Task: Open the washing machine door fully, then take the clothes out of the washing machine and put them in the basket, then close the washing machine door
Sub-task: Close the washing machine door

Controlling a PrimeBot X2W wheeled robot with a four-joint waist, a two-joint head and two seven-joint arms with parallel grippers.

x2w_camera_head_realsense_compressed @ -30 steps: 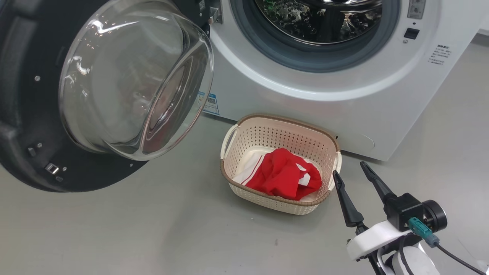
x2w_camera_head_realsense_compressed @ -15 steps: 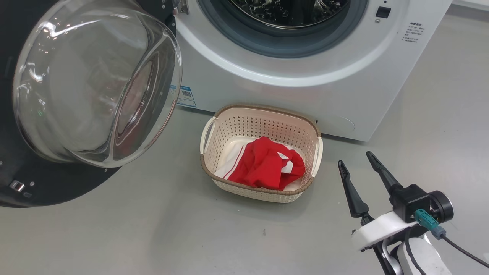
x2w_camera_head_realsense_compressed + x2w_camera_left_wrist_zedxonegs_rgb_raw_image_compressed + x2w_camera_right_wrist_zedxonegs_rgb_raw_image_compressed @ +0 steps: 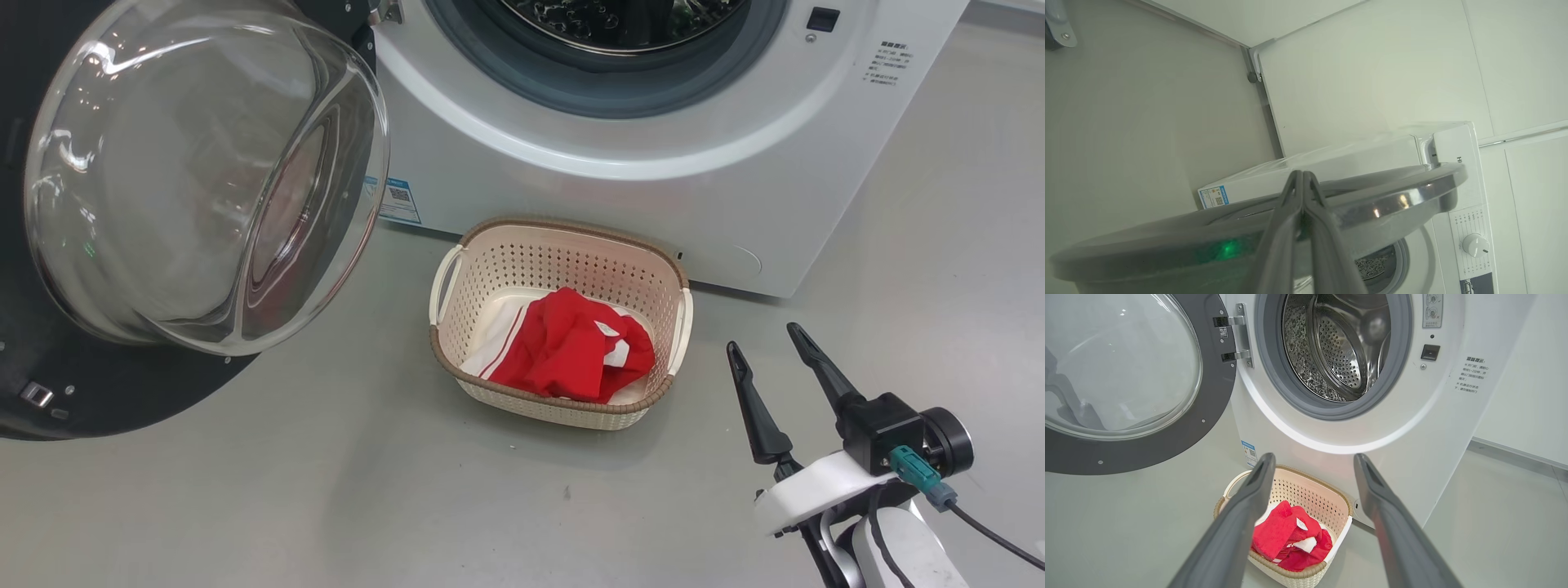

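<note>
Red clothes [image 3: 563,351] lie in the basket [image 3: 563,265] at frame centre; the right tool [image 3: 763,337] gapes wide, the left tool [image 3: 1303,174] is pinched closed.

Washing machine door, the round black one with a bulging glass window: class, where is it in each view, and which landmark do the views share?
Head view: door, left side, swung open.
Left wrist view: door edge-on across the bottom.
Right wrist view: door, upper left.
Shared landmark: small blue label sticker.
</note>
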